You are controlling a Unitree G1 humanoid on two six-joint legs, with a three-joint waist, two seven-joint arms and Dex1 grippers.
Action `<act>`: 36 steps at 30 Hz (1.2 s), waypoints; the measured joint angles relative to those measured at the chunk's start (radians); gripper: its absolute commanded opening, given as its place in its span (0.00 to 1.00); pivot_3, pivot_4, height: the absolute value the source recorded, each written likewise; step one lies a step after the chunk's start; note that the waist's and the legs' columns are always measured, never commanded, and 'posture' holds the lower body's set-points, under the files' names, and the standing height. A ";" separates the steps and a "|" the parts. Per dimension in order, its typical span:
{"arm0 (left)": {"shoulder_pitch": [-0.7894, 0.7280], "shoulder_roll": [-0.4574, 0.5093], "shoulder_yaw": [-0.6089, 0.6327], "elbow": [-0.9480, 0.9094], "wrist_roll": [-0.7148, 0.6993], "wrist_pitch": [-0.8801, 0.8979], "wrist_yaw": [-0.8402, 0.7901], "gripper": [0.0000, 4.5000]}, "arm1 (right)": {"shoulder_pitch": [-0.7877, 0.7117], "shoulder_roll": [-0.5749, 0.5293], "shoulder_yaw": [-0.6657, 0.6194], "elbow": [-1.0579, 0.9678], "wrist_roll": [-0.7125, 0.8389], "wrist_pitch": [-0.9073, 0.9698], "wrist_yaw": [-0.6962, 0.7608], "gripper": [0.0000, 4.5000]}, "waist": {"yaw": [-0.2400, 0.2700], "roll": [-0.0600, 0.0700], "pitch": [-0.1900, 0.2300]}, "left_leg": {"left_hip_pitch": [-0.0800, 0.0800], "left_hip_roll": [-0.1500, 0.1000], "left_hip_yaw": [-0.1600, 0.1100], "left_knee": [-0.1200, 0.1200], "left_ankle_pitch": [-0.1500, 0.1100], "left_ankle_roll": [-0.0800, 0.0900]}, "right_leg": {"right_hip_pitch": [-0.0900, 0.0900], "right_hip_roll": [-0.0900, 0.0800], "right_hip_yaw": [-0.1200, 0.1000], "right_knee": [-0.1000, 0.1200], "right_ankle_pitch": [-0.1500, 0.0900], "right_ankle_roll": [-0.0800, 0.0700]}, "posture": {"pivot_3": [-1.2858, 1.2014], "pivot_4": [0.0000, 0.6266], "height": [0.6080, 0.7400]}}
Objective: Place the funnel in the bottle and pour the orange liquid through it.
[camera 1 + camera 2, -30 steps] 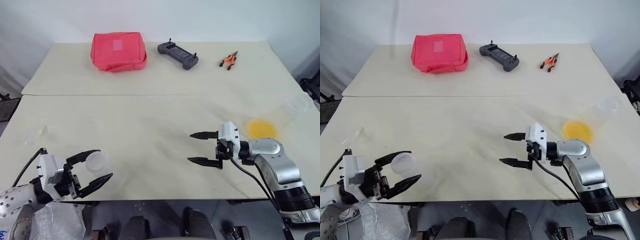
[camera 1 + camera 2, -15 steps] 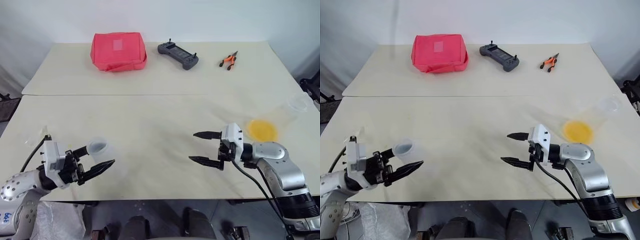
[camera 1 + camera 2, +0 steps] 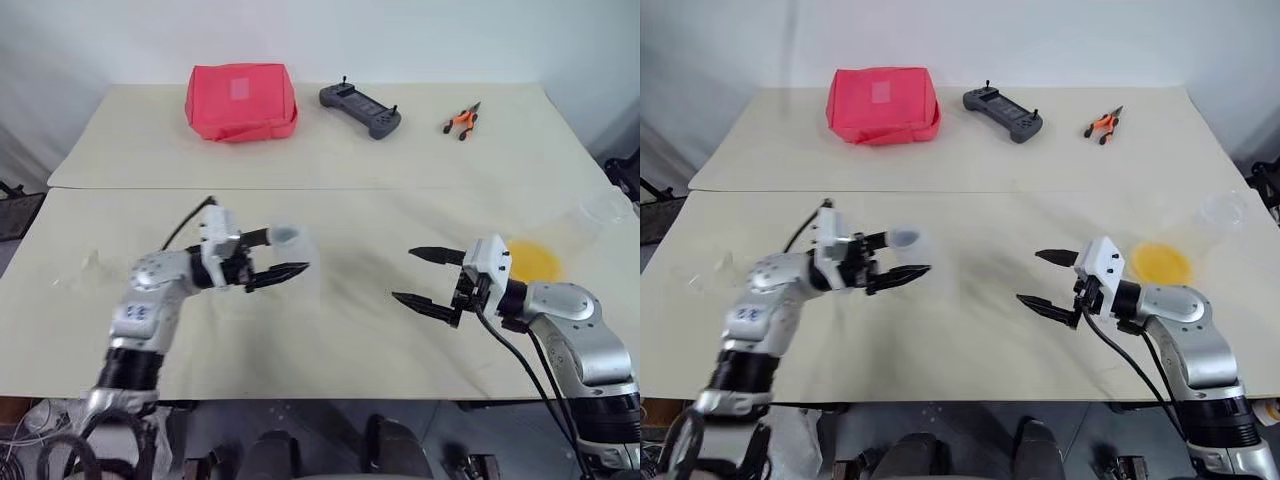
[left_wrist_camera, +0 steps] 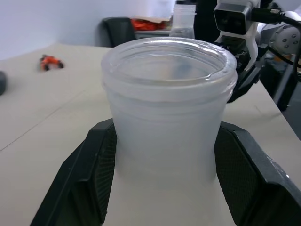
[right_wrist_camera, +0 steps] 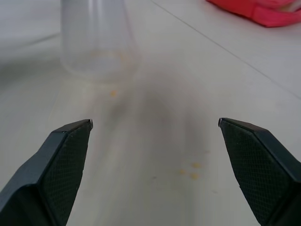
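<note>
The left end effector (image 3: pixel 272 254) grips the bottle (image 3: pixel 295 262) and should set it down upright near the open right end effector (image 3: pixel 428 277).

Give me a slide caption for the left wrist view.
Left gripper clasps the frosted bottle by its body; right gripper waits beyond.

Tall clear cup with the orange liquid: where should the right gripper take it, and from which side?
Probably take the tall clear cup on its side wall around mid-height, above the orange liquid pooled at its base. It looks upright with an open rim, so a level, sideways approach keeps the rim free for pouring. The right gripper, open, sits toward the table's middle, so come from that side.
</note>
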State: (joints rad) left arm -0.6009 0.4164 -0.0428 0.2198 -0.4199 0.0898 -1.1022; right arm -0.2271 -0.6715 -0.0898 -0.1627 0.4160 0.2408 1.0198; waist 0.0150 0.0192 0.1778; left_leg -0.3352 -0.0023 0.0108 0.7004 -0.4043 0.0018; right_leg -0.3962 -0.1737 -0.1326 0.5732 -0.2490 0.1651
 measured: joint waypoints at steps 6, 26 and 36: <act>-0.109 -0.135 -0.067 0.193 0.102 -0.093 0.023 0.59 | 0.042 -0.002 -0.019 -0.035 -0.001 0.002 -0.037 1.00 | 0.001 -0.001 0.000 | 0.000 0.000 0.001 -0.001 0.000 0.000 | 0.000 0.000 0.000 -0.001 0.000 0.001 | 0.52 0.24 1.00; -0.162 -0.177 -0.114 0.314 0.215 -0.142 0.032 1.00 | 0.077 -0.005 -0.040 -0.069 -0.001 0.004 -0.080 1.00 | 0.009 -0.002 0.001 | 0.000 0.000 0.001 0.001 0.001 0.002 | 0.002 0.000 0.000 -0.004 0.004 0.001 | 0.52 0.24 1.00; -0.026 -0.020 -0.007 0.083 0.117 0.062 0.017 1.00 | 0.076 -0.021 -0.034 -0.077 0.003 0.023 -0.059 1.00 | 0.004 -0.002 0.001 | 0.000 0.000 0.000 0.000 0.001 0.001 | 0.001 0.000 0.001 -0.004 0.004 0.001 | 0.52 0.24 1.00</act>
State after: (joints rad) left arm -0.6272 0.3964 -0.0502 0.3024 -0.3033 0.1516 -1.0848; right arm -0.1513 -0.6920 -0.1238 -0.2397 0.4192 0.2642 0.9610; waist 0.0189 0.0169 0.1793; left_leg -0.3355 -0.0018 0.0111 0.7008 -0.4035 0.0032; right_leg -0.3949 -0.1734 -0.1320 0.5692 -0.2455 0.1662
